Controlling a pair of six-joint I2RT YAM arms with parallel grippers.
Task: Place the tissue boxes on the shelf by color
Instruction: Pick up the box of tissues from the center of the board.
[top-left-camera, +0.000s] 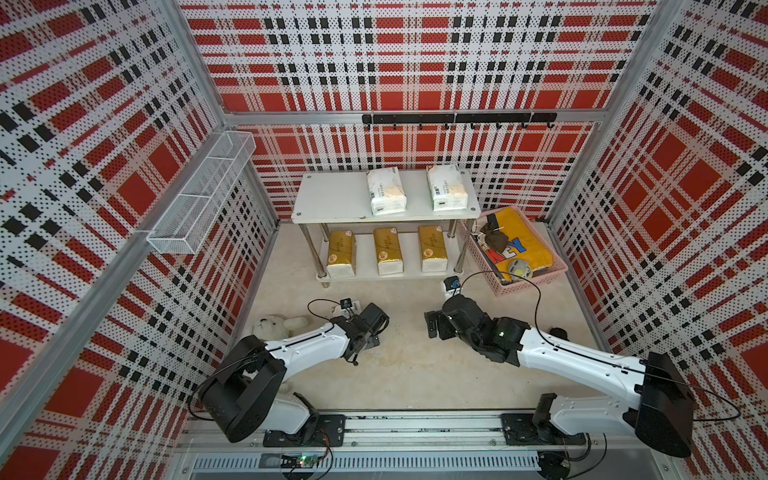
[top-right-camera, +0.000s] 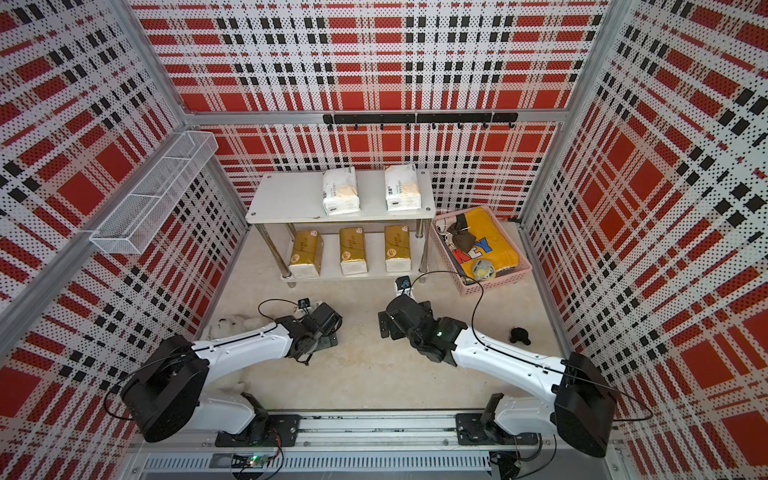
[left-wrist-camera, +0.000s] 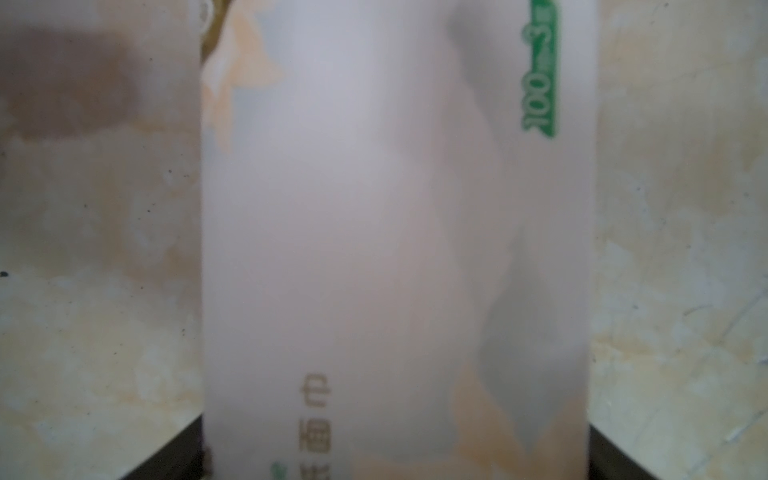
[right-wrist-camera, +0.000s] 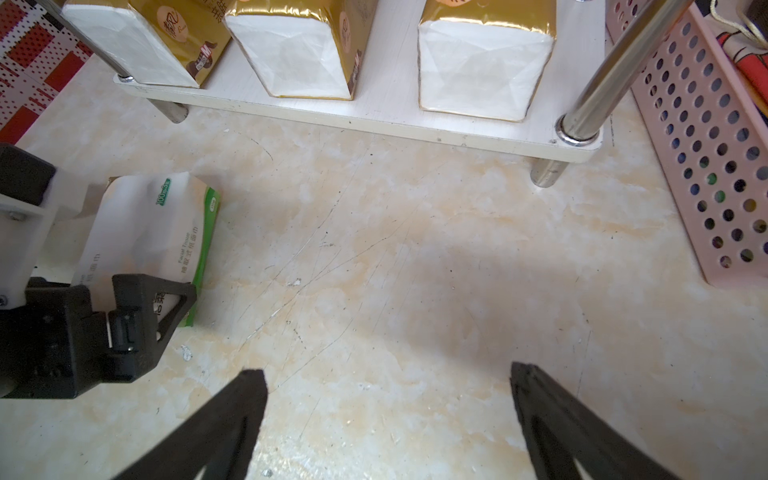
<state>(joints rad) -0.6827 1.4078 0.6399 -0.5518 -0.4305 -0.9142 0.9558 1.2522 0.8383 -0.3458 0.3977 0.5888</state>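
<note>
Left fingers (right-wrist-camera: 151, 309) flank white, green-edged tissue pack (right-wrist-camera: 141, 232), grip unclear; right fingers (right-wrist-camera: 232, 428) spread.

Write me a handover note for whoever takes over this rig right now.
Left gripper: jaws straddle the third white pack, which lies on the floor in front of the shelf; a firm grip is not confirmed.
Right gripper: open, empty, over bare floor.
Done: three gold packs on the lower tier, two white packs on the top tier.
Left: lift the third white pack onto the free end of the top tier.
</note>
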